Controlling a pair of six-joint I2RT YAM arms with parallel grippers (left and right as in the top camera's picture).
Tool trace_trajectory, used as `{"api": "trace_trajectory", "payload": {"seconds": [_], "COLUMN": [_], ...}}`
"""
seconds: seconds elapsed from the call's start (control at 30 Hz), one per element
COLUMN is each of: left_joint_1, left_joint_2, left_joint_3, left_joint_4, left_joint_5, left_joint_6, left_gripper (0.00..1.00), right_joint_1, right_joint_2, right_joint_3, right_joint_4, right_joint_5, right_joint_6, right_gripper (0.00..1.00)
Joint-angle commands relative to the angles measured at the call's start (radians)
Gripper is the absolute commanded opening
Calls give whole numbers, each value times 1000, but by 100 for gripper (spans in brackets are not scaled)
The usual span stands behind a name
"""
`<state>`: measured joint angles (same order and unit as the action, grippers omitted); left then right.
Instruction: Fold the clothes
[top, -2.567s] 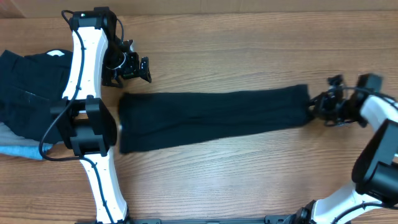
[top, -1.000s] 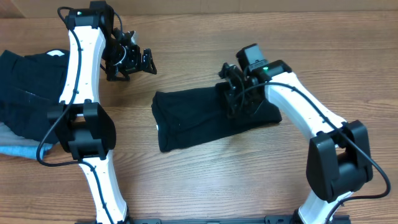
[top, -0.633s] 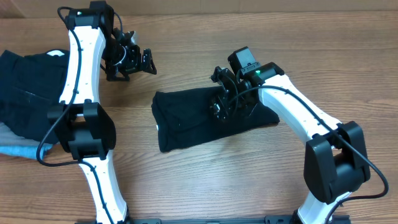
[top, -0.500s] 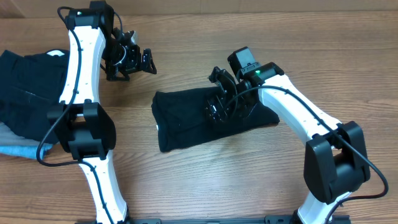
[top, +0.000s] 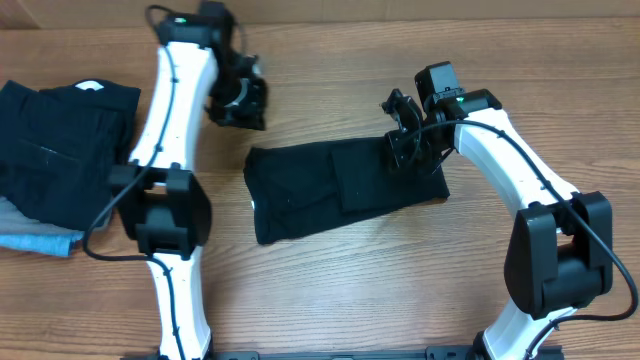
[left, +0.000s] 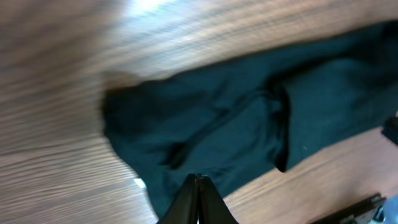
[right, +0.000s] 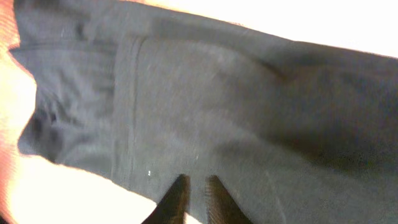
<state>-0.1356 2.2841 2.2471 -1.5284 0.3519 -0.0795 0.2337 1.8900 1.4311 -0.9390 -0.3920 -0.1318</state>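
The clothes are a black T-shirt (top: 340, 190) lying folded into a short band in the middle of the table, its right part doubled over the left. It fills the left wrist view (left: 249, 124), with a small white tag (left: 140, 182) at its edge. My left gripper (top: 240, 100) hovers just off the shirt's far left corner, fingers pressed together on nothing (left: 199, 180). My right gripper (top: 405, 145) is over the shirt's far right end. Its fingers (right: 194, 183) stand a narrow gap apart above the fabric (right: 236, 93), holding nothing.
A pile of dark clothes (top: 50, 140) with a white label (top: 90, 87) lies at the left edge, over a light blue cloth (top: 40, 240). Bare wood lies in front of the shirt and to its right.
My right gripper let go of the folded-over fabric, drew back to the right and its jaws narrowed. My left arm swung right toward the shirt and its gripper shut.
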Motion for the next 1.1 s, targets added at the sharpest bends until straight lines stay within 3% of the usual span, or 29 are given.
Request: {"api": "trace_trajectory", "payload": {"seconds": [0.0, 0.13, 0.33, 0.53, 0.73, 0.87, 1.0, 1.07], "left_joint_1": [-81, -179, -253, -298, -298, -297, -292, -292], "left_joint_2": [-31, -31, -31, -31, -28, -28, -29, -29], "left_joint_3": [-57, -192, -301, -315, -493, -539, -372, -245], "left_joint_4": [27, 152, 344, 396, 576, 627, 592, 493], "left_joint_5": [-2, 66, 349, 209, 131, 90, 250, 235], "left_joint_6": [-33, -33, 5, -16, -190, -187, -186, -179], "left_gripper": [4, 4, 4, 4, 4, 4, 4, 4], "right_joint_1": [-1, -2, -2, -2, -1, -1, -1, -2], "right_joint_2": [-10, -10, -9, 21, 58, 57, 56, 53], "right_joint_3": [-55, -111, -166, -187, -188, -188, -174, -140], "right_joint_4": [52, 113, 158, 209, 212, 212, 197, 163], "right_joint_5": [17, 17, 18, 17, 17, 16, -25, -30], "right_joint_6": [-11, -33, -59, -59, -59, -59, -59, -58], "right_gripper": [6, 4, 4, 4, 4, 4, 4, 4]}}
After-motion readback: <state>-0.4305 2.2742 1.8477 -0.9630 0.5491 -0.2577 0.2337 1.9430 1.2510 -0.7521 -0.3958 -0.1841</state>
